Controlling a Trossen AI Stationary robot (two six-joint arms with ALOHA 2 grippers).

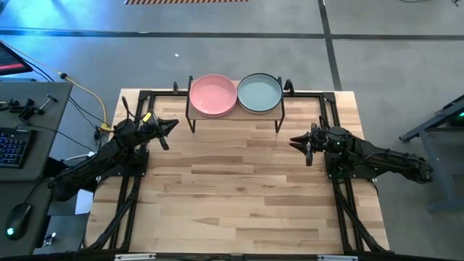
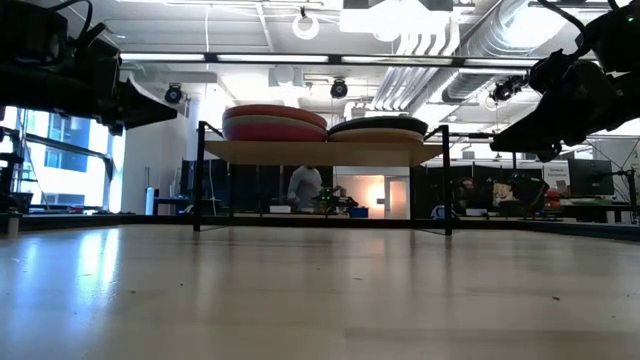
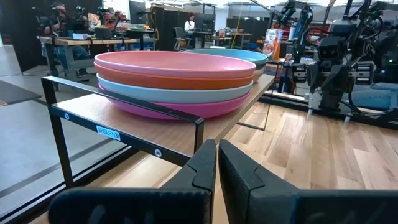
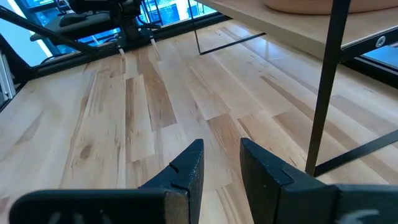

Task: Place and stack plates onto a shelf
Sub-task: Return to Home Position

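Note:
The shelf [image 1: 235,116] stands at the table's far edge, and the plates sit on it in two stacks. The left stack [image 3: 177,84] shows pink on top, then terracotta orange, pale grey-green and magenta. The right stack [image 1: 259,93] is topped by a pale grey-green plate, with charcoal and tan rims [image 2: 378,128] below it. My left gripper [image 1: 172,125] hovers shut just left of the shelf, pointing at it. My right gripper [image 1: 293,141] hovers right of the shelf's near corner with a narrow gap between its fingers, holding nothing.
A black metal frame [image 1: 138,98] runs along the table's edges and behind the shelf. The butcher-block top [image 1: 232,188] lies bare between the arms and toward the near edge. A desk with a keyboard [image 1: 11,145] stands to the left of the table. People show in the room beyond [image 2: 303,185].

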